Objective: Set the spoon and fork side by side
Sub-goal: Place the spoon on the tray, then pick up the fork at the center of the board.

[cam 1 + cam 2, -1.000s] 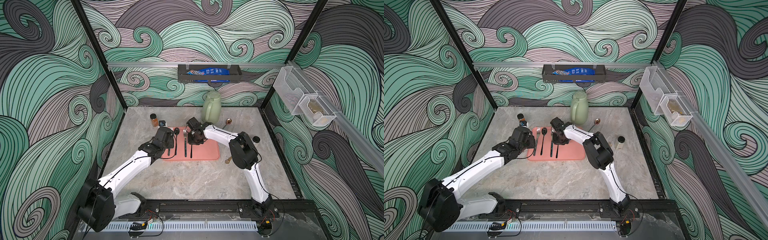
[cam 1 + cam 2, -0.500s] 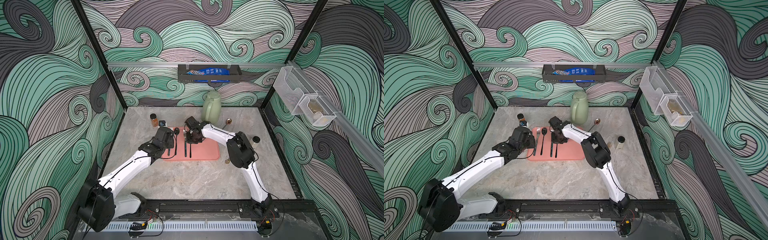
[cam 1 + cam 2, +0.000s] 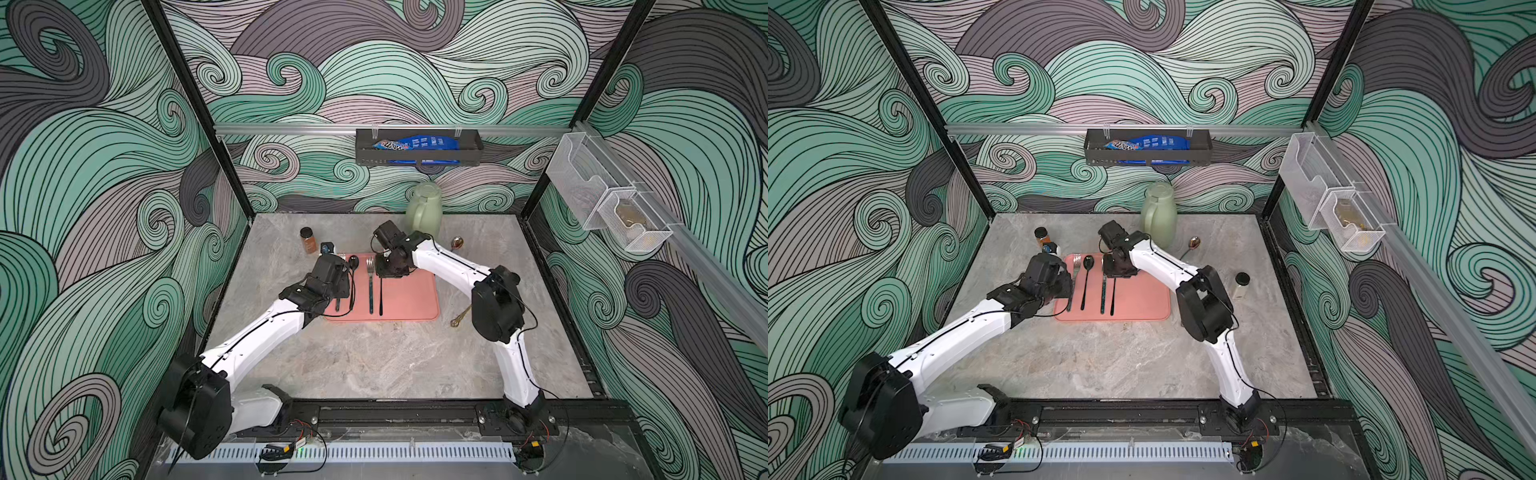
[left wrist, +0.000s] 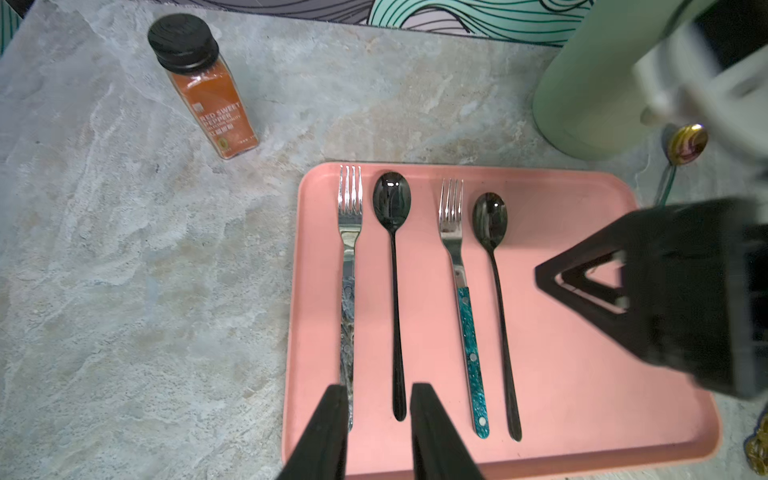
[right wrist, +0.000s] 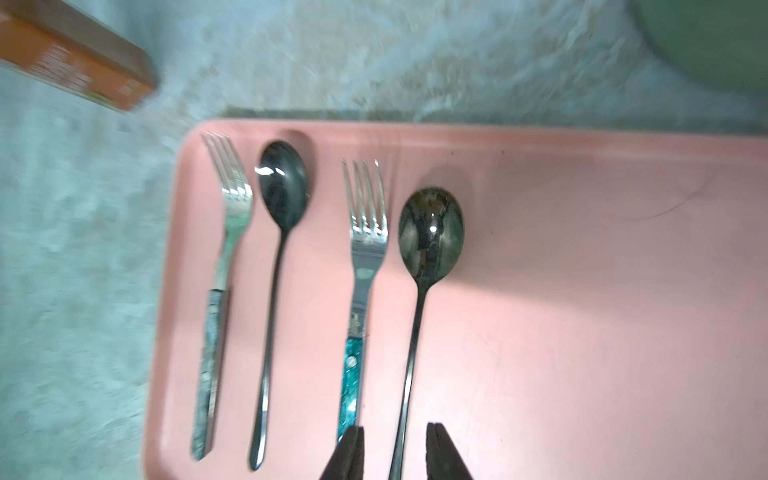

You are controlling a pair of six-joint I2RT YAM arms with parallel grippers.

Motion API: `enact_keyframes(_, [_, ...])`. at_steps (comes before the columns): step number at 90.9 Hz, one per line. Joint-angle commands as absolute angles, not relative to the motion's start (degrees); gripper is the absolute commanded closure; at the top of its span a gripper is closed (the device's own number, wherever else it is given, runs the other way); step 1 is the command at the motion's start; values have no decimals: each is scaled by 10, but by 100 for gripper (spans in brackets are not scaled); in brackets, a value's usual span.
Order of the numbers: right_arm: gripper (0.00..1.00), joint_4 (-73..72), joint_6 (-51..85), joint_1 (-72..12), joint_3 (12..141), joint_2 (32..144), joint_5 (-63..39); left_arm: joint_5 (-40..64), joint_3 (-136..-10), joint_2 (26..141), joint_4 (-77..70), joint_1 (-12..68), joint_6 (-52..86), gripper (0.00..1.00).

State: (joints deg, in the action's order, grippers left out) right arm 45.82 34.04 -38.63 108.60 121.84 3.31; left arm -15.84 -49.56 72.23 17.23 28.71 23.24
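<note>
Left jaws: parted a little, gripping nothing; end of the longer black spoon (image 4: 392,249) on the tray well below them, untouched; end of the grey-handled fork (image 4: 349,249) partly hidden behind one finger.
Right jaws: parted a little, raised above the handle of the shorter black spoon (image 5: 430,232), not clamped on it; teal-handled fork (image 5: 365,232) below one finger.
Task pair: teal-handled fork and shorter black spoon lying parallel, side by side and apart, on the pink tray (image 4: 561,395), heads toward the back wall; near the middle of both top views, partly under the right arm.
Forks: three; two on the tray, one gold on the bench, right of the tray.
Spoons: three; two black on the tray, one with a gold-tinted bowl (image 3: 1194,242) on the bench, right of the jug.
Tray order, left to right in a top view: fork, spoon, fork, spoon.
Bottles: two; spice bottle (image 4: 208,87) upper left of the tray, black-capped bottle (image 3: 1241,282) right of it.
Jug: one, pale green (image 3: 424,208), at the back of the bench.
Writing: "RED SWEET PEPPER" on the spice bottle; smaller print unreadable; print on the blue packet (image 3: 415,143) in the wall basket too small to read.
</note>
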Motion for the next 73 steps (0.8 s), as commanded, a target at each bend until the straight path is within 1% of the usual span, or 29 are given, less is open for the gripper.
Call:
enact_keyframes(1, [67, 472, 326, -378, 1069, 1137, 42, -134, -520, 717, 189, 301, 240, 70])
enact_keyframes(9, [66, 467, 324, -370, 1030, 1080, 37, -136, -539, 715, 207, 325, 242, 69])
enact_keyframes(20, [65, 457, 326, -350, 961, 995, 32, -156, -577, 720, 224, 384, 242, 68])
enact_keyframes(34, [65, 446, 325, -295, 850, 879, 18, -166, -637, 764, 230, 464, 234, 67])
enact_keyframes(41, [64, 431, 320, -253, 789, 819, 13, -170, -681, 807, 233, 500, 228, 67])
enact_keyframes(46, [64, 416, 310, -223, 745, 774, 8, -172, -719, 858, 242, 525, 220, 68])
enact_keyframes(56, [61, 399, 286, -149, 684, 698, -23, -169, -799, 943, 261, 575, 201, 68])
enact_keyframes(64, [60, 408, 262, -93, 665, 674, -42, -179, -854, 1007, 269, 605, 179, 69])
enact_keyframes(73, [60, 418, 244, -48, 653, 666, -50, -167, -906, 1068, 256, 613, 156, 68])
